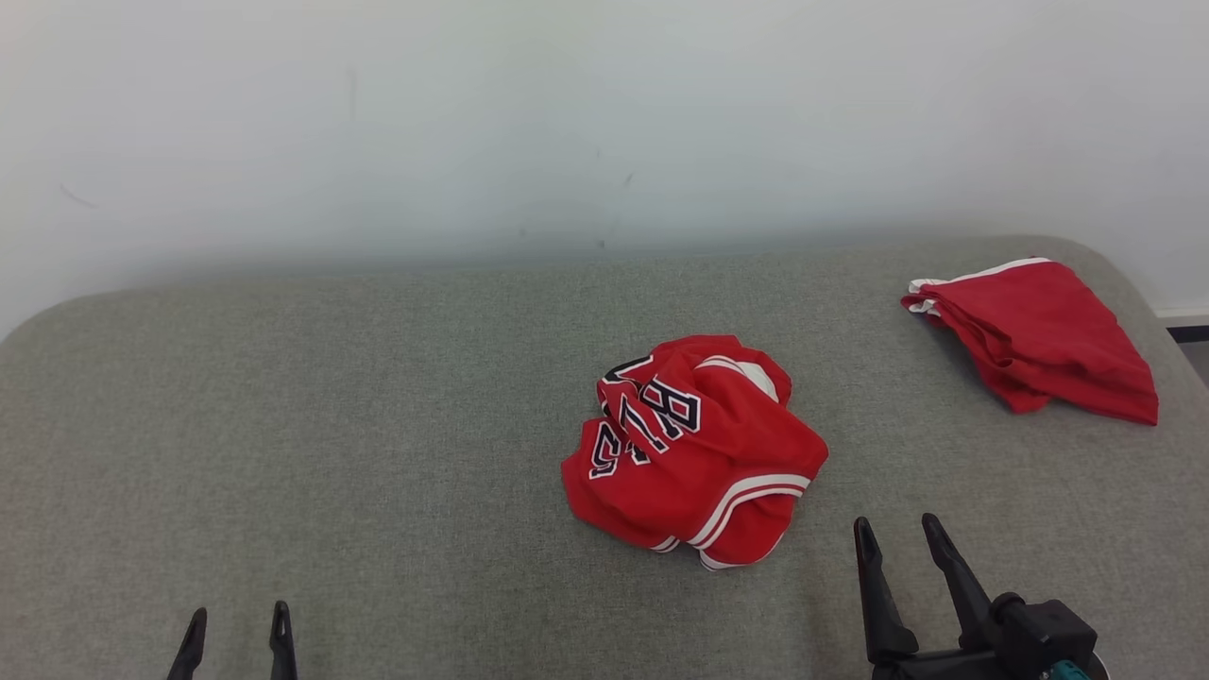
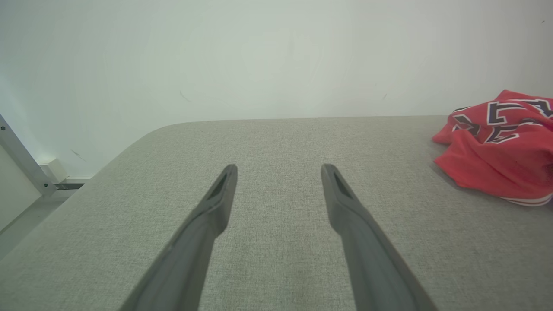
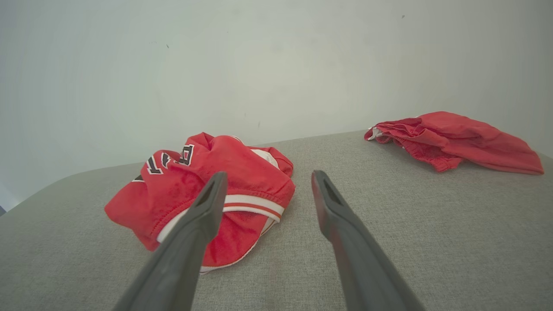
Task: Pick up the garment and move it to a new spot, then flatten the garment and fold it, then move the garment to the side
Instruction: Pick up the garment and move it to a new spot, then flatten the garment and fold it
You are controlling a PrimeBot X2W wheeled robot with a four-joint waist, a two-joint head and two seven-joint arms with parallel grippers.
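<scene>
Your left fingers are spread wide and empty over the grey fabric surface. Your right fingers are spread too, holding nothing, near the crumpled red jersey with white trim lying mid-surface. A folded red cloth is at far right.

The head camera looks down across the grey surface. Both low wrist cameras face twelve o'clock, sharing the red jersey.
</scene>
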